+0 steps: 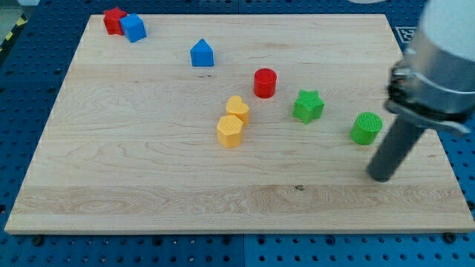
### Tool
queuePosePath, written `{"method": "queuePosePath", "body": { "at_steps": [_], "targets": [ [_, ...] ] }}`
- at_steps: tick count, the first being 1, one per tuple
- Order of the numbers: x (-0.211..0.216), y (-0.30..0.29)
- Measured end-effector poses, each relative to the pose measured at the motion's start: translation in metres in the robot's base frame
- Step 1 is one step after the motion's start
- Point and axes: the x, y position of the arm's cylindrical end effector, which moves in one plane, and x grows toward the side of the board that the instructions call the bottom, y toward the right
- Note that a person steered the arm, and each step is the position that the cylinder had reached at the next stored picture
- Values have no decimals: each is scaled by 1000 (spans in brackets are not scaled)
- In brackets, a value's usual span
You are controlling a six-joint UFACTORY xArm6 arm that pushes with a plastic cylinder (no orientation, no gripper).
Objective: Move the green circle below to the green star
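Fingers do not exist on this arm, so nothing is spread, pressed together or pinching; it ends only in a straight dark rod, and my tip [380, 178] rests on the pale wooden bench [148, 185], just beside the ribbed green plastic circle [367, 127], toward the view's bottom and slightly to the view's right of it, apparently not touching it.

The green circle lies near the view's right edge of the bench, to the view's right of the green plastic star [308, 105] and a little lower than it; the two are apart. I judge that a push from where the tip stands would send the green circle mainly toward the view's top; to end below the green star, it must travel left and somewhat toward the view's bottom, so the tip may first need to go round it.

To the view's left of the green star stands a smooth red cylinder [265, 82]; further left are two yellow blocks [233, 122], touching each other, one with faceted sides, the other a rounded heart.
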Motion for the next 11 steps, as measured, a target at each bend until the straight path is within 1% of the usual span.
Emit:
{"method": "queuePosePath", "body": {
  "at_steps": [1, 2, 3, 5, 7, 8, 9, 10, 11],
  "targets": [
    [-17, 38],
    [-59, 50],
    [-83, 38],
    [-82, -16],
    [-55, -21],
    [-53, -25],
    [-51, -52],
    [-40, -64],
    [-19, -60]
  ]
}}
